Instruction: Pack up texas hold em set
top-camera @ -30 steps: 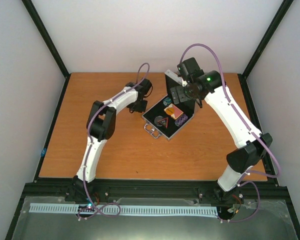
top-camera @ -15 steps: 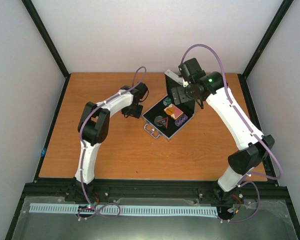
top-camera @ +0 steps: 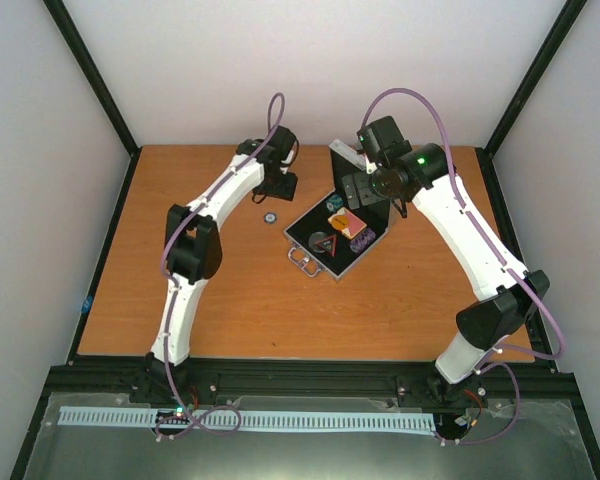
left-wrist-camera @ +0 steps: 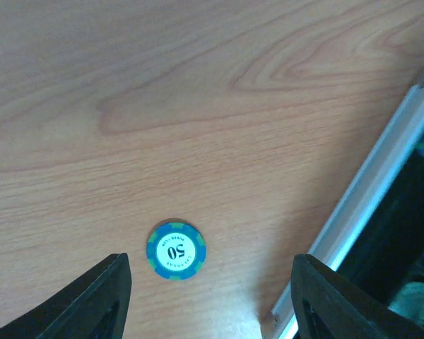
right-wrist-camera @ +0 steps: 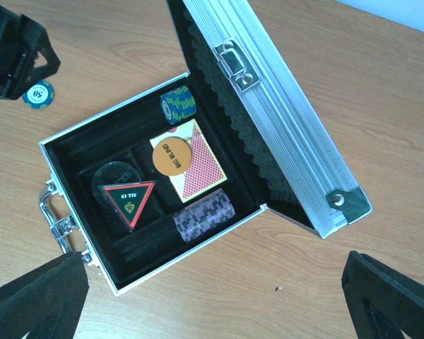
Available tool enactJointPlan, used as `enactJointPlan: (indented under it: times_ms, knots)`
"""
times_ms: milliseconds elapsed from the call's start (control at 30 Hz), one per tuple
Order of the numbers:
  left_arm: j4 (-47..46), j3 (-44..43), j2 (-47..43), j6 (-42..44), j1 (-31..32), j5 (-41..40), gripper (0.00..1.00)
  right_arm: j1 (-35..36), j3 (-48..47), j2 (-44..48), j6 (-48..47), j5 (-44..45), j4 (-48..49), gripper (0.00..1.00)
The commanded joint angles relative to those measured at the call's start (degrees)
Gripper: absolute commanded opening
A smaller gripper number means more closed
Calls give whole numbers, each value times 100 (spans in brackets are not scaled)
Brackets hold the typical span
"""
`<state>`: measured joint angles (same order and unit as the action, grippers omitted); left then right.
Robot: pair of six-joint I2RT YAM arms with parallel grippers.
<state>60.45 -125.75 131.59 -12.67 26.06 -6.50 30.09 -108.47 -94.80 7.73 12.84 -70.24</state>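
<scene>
The silver case (top-camera: 318,262) lies open at the table's middle, its lid (right-wrist-camera: 283,120) standing up. The black lining holds a blue-green chip stack (right-wrist-camera: 179,104), a purple chip row (right-wrist-camera: 205,215), the pink-white card pack (right-wrist-camera: 201,176), an orange disc (right-wrist-camera: 171,157), a black-red triangle (right-wrist-camera: 129,198) and a clear disc (right-wrist-camera: 113,173). One blue poker chip (left-wrist-camera: 176,250) (top-camera: 269,216) lies flat on the wood left of the case. My left gripper (left-wrist-camera: 212,296) (top-camera: 277,186) hovers open above that chip, holding nothing. Over the case, my right gripper (right-wrist-camera: 212,304) (top-camera: 365,192) stands open and empty.
The case's metal handle (right-wrist-camera: 60,226) points toward the near-left. The case's aluminium rim (left-wrist-camera: 367,191) runs close to the right of the loose chip. Black frame posts border the wooden table (top-camera: 200,300) on the left, right and near sides.
My left gripper has opened and drawn back toward the table's far side. The blue chip now shows on the wood beneath it. The right arm has stayed put.
</scene>
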Motion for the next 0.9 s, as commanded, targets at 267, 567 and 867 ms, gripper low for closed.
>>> enactJointPlan:
  times_ms: [267, 567, 867]
  knots:
    - [445, -377, 704, -256, -255, 241, 69, -55, 50, 134, -34, 14, 10, 100]
    - [380, -100, 892, -494, -416, 565, 67, -55, 86, 120, -26, -71, 0, 100]
    - [230, 28, 943, -544, -462, 614, 67, -60, 159, 138, -43, -62, 31, 100]
